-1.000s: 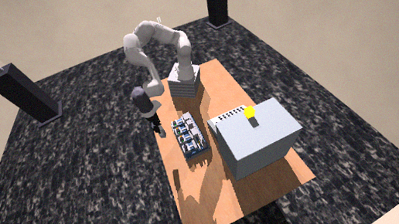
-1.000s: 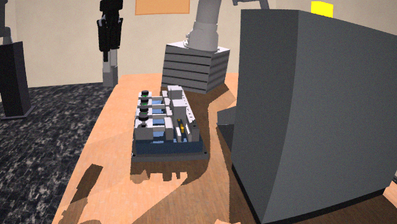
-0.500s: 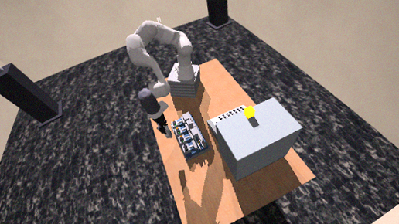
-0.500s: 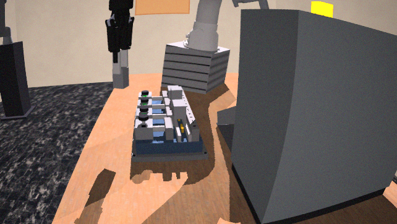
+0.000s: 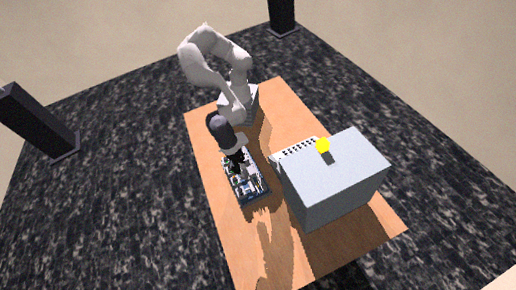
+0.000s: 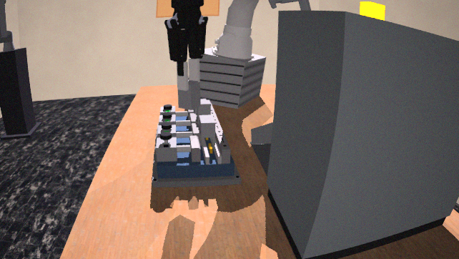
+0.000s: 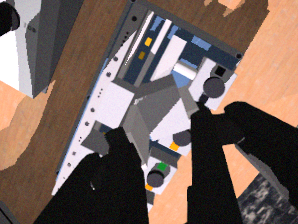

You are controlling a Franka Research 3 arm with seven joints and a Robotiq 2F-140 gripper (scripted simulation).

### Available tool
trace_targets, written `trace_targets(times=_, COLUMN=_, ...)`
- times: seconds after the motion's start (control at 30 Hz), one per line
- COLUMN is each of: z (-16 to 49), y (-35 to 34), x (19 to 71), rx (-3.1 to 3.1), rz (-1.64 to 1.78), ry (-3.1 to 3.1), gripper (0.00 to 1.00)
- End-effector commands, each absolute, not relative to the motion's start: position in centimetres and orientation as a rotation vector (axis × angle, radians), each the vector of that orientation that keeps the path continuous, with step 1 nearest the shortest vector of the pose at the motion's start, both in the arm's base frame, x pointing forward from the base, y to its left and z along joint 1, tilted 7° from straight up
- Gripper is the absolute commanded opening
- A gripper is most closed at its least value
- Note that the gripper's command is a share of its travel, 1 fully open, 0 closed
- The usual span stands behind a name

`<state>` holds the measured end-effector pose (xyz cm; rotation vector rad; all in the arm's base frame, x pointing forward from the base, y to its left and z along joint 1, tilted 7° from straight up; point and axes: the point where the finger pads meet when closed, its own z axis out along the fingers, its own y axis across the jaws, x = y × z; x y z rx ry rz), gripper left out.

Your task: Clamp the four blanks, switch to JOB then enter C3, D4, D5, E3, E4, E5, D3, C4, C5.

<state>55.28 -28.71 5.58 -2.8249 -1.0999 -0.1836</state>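
My gripper [image 5: 238, 165] [image 6: 189, 86] [image 7: 163, 109] is shut on a grey blank [image 6: 183, 99] [image 7: 162, 106] and holds it above the vise fixture [image 6: 196, 182]. The front station shows bare rails [image 6: 206, 156] with small yellow parts between them. Its valve [image 6: 166, 135] [image 7: 214, 87] shows no lit lens. Behind it, a pale block [image 6: 206, 125] [image 7: 112, 102] sits in the adjoining station, whose amber lens [image 7: 174, 146] is lit. Another valve [image 7: 155, 178] shows green and amber. The gripper hides part of the middle stations. The cabinet-top lamp [image 5: 323, 145] [image 6: 372, 11] is lit.
The big grey cabinet [image 5: 336, 168] [image 6: 307, 107] stands right of the fixture. Its sloping key panel [image 5: 299, 146] faces the arm's base; no lit key can be made out. The table's left edge runs beside the valves.
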Motion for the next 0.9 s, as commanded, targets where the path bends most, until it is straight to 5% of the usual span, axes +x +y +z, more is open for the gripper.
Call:
trace_targets(times=0.0, z=6.0, y=-27.9, x=56.4, rx=-2.948, rz=-0.164, ry=-0.745, gripper=0.00)
trace_targets(times=0.87, z=6.6, y=-24.4, x=58.4, rx=-3.038, rz=-0.124, ry=0.166, gripper=0.00)
